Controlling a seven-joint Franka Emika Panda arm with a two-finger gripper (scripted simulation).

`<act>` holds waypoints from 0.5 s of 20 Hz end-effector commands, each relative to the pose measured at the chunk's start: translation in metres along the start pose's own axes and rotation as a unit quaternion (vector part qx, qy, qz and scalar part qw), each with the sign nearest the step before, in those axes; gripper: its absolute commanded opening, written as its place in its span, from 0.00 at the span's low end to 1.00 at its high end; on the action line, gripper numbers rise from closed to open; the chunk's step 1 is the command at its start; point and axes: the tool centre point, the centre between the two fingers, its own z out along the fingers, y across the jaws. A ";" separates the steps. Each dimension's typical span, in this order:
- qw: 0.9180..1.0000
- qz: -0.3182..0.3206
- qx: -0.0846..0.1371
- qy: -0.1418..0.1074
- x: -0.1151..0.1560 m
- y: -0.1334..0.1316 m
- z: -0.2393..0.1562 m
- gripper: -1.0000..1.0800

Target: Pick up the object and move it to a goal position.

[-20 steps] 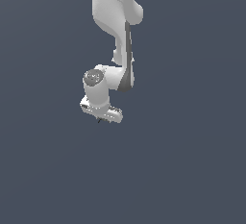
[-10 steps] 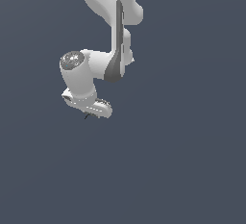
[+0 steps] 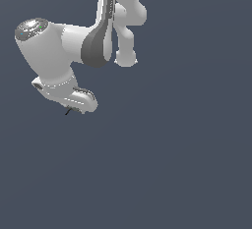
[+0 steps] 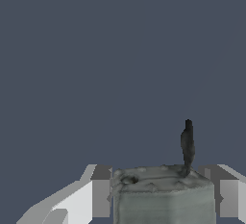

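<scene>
the arm [image 3: 93, 46] was a smooth, glossy white shell of rounded, tubular links with a dark grey band at one joint, hanging down from the top of the exterior view against a flat slate-blue backdrop. its capped wrist cylinder bulged toward the exterior view's left, and below it the flat, blocky hand ended in the gripper [image 3: 74, 107]. from that view only a thin dark prong showed, poking out under the hand toward the exterior view's left; the rest of the object [image 4: 163, 192] was hidden there. the wrist view gave more: a grey, mottled, boxy body with a rough, dimpled upper face sat squarely between the two fingers [image 4: 91, 194], which were matte white with darker grey inner faces and squared edges. both inner faces lay against the body's sides, so the pincer was clamped on the object. the slender, slightly crooked dark prong rose from one corner of the body's upper face. the object was held aloft in the pincer, with nothing but plain backdrop visible around it.
</scene>
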 end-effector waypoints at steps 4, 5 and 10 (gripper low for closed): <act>1.000 -0.001 0.000 -0.001 0.016 0.014 -0.034 0.00; 1.000 -0.001 0.000 -0.001 0.018 0.016 -0.039 0.00; 1.000 -0.001 0.000 -0.001 0.026 0.023 -0.054 0.00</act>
